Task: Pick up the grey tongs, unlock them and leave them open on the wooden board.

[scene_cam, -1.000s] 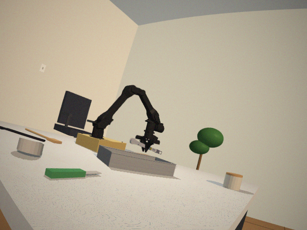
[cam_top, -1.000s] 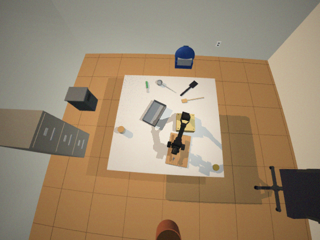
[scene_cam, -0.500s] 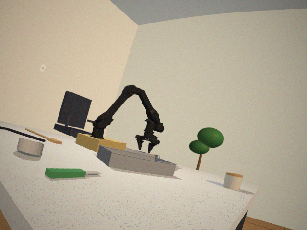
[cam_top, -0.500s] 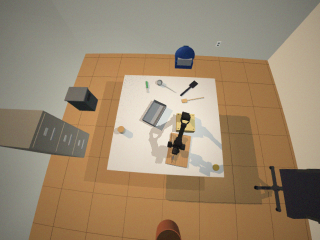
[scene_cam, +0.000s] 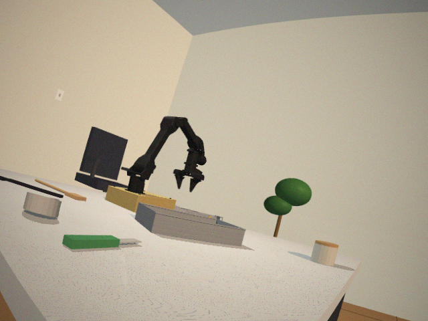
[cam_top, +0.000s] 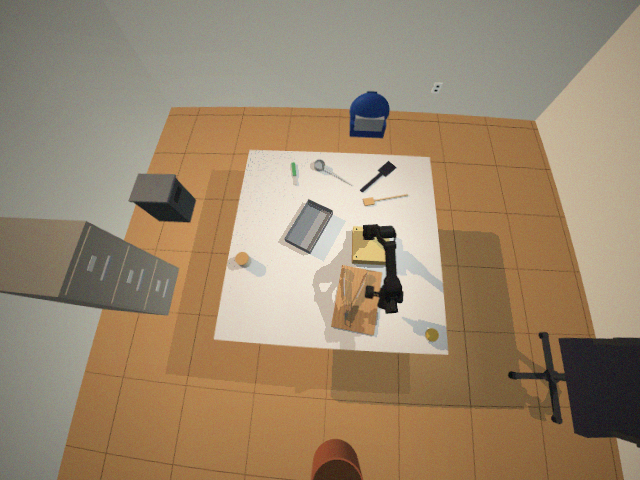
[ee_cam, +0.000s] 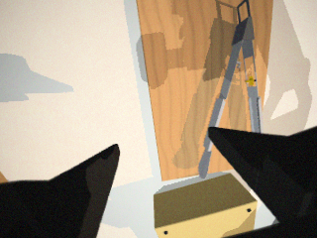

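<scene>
The board point(cam_top: 366, 324) point(ee_cam: 173, 109) lies on the white table point(cam_top: 279, 294) point(scene_cam: 207, 276) point(ee_cam: 64, 134), which stands on an orange tiled floor point(cam_top: 289, 428) point(scene_cam: 366, 312). The tongs point(cam_top: 357, 293) point(scene_cam: 219, 218) point(ee_cam: 232, 70) lie on the board, their two legs spread in a V. The gripper point(cam_top: 376, 292) point(scene_cam: 184, 190) point(ee_cam: 163, 139) hangs above the table near the board, pointing down, its fingers wide apart with nothing between them.

In the top view, the yellow block point(cam_top: 361, 253) point(scene_cam: 120, 197) point(ee_cam: 198, 218) is just beyond the board's upper end, and the tin point(cam_top: 297, 220) point(scene_cam: 196, 229) lies up and left of the board. Left of the board, off the table, stands a drawer cabinet point(cam_top: 118, 273); well above it is a blue backpack point(cam_top: 369, 108), and a dark chair point(cam_top: 599, 387) point(scene_cam: 103, 155) is out to its right.

Only the exterior view shows the green tree point(scene_cam: 293, 190); there the tin hides the board's surface. The cabinet and backpack appear only from the top. The wrist view alone clearly shows the yellow mark point(ee_cam: 251, 80) on the tongs, and one leg reaching the board's edge by the block.
</scene>
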Motion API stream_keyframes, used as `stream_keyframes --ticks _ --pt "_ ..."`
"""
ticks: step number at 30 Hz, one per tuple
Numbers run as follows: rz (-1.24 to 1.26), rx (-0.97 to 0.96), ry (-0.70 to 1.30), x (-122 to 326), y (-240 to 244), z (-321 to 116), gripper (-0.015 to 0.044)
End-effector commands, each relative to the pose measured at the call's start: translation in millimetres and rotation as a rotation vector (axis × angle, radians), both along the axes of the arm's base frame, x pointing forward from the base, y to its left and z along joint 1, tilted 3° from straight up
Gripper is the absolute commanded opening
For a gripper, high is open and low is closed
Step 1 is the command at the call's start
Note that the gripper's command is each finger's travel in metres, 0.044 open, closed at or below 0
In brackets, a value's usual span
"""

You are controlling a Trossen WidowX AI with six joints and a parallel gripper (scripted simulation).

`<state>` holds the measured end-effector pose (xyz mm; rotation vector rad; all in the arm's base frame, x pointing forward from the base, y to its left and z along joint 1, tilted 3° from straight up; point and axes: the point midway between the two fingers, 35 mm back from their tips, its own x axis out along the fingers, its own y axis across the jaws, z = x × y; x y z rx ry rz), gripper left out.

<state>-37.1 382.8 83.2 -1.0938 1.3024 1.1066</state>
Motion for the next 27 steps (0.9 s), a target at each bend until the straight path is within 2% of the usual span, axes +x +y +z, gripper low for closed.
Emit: stream_keyframes --ticks 1,9,27 --pt "-0.031 -0.008 -0.002 4.7 -0.6 1.7 0.044" --pt "-0.006 -0.003 -0.001 1.9 -3.9 50.4 0.044" --pt "-0.006 -0.003 -0.001 1.9 -3.9 50.4 0.044"
